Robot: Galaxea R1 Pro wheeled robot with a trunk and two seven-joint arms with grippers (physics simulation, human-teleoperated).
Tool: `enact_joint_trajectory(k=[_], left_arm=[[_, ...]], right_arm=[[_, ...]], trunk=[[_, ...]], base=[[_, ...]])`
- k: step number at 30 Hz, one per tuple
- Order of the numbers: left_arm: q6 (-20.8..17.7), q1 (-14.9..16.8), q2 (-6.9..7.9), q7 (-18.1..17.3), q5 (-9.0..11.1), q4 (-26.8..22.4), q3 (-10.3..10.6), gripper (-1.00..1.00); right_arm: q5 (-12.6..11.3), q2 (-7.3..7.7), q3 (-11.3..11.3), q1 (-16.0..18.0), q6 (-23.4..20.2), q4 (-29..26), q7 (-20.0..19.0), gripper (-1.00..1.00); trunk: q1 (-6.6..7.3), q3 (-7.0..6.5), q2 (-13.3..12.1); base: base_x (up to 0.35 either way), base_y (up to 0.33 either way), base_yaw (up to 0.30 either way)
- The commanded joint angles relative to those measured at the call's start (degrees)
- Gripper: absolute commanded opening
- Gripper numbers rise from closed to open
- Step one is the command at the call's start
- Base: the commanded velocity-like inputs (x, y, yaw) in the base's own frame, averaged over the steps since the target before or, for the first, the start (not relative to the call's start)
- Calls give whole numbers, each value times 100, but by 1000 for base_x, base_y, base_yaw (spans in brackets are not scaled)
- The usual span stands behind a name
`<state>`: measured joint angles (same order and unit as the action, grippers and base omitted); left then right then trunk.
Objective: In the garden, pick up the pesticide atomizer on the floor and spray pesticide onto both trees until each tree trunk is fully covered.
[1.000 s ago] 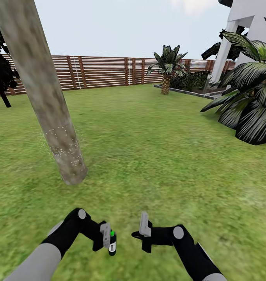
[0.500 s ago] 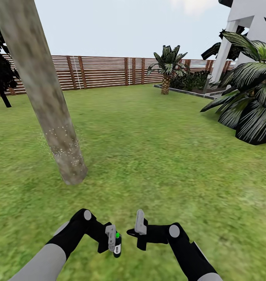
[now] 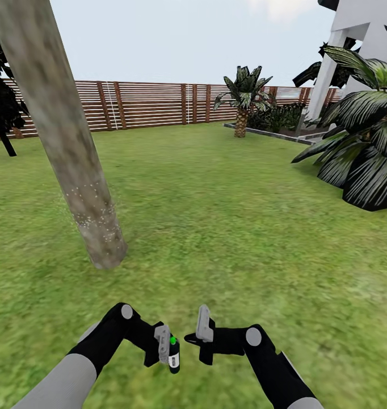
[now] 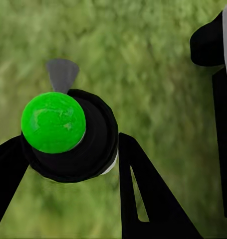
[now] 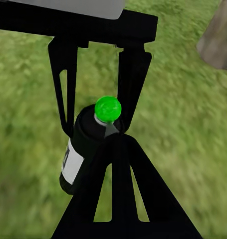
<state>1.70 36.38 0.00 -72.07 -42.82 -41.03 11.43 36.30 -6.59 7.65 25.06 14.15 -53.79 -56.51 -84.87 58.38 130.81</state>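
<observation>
While I have the pesticide atomizer [image 3: 174, 355] pinched upright between the two fingers of my left end effector [image 3: 166, 347], its top shows bright green [image 4: 53, 122] rather than red, and it hangs low over the grass [image 3: 227, 227], near my own base. I hold it upright so the nozzle end stays free and can be aimed. My right end effector [image 3: 200, 332] sits just beside the bottle, pointing at it; from its wrist camera I look past one dark finger [image 5: 120, 194] at the bottle's white label, but I cannot tell whether that end effector is spread or pressed together. I judge it is there to press the top. The tree trunk [image 3: 74, 170] stands ahead to my left, well apart, with pale speckles only on a lower band, so coverage looks partial.
</observation>
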Motion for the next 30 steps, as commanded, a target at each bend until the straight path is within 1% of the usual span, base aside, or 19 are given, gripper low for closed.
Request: enact_joint_trajectory(k=[1, 3, 6, 9, 12, 19, 23, 30], left_arm=[[7, 0, 0, 0, 70, 3, 9, -100], [14, 1, 0, -2, 123, 6, 15, -100], [23, 1, 0, -19, 139, 7, 22, -100], [23, 1, 0, -174, 142, 0, 24, -100], [27, 1, 0, -219, 152, -2, 21, -100], [32, 1, -62, -229, 258, -9, 25, -100], [32, 1, -105, -229, 265, -11, 26, -100], [32, 4, -114, -229, 265, -19, 34, -100]], right_arm=[[2, 0, 0, -1, 0, 0, 0, -100], [7, 0, 0, 1, 0, 0, 0, -100], [9, 0, 0, 0, 0, 1, 0, -100], [12, 0, 0, -1, 0, 1, 0, -100], [13, 0, 0, -1, 0, 1, 0, -100], [18, 0, 0, 1, 0, 1, 1, -100], [18, 0, 0, 2, 0, 1, 0, -100], [18, 0, 0, 1, 0, 1, 0, -100]], trunk=[[0, 0, 0], [0, 0, 0], [0, 0, 0], [0, 0, 0], [0, 0, 0], [0, 0, 0], [0, 0, 0], [0, 0, 0]], base=[[0, 0, 0], [0, 0, 0], [0, 0, 0], [0, 0, 0], [0, 0, 0], [0, 0, 0], [0, 0, 0], [0, 0, 0]])
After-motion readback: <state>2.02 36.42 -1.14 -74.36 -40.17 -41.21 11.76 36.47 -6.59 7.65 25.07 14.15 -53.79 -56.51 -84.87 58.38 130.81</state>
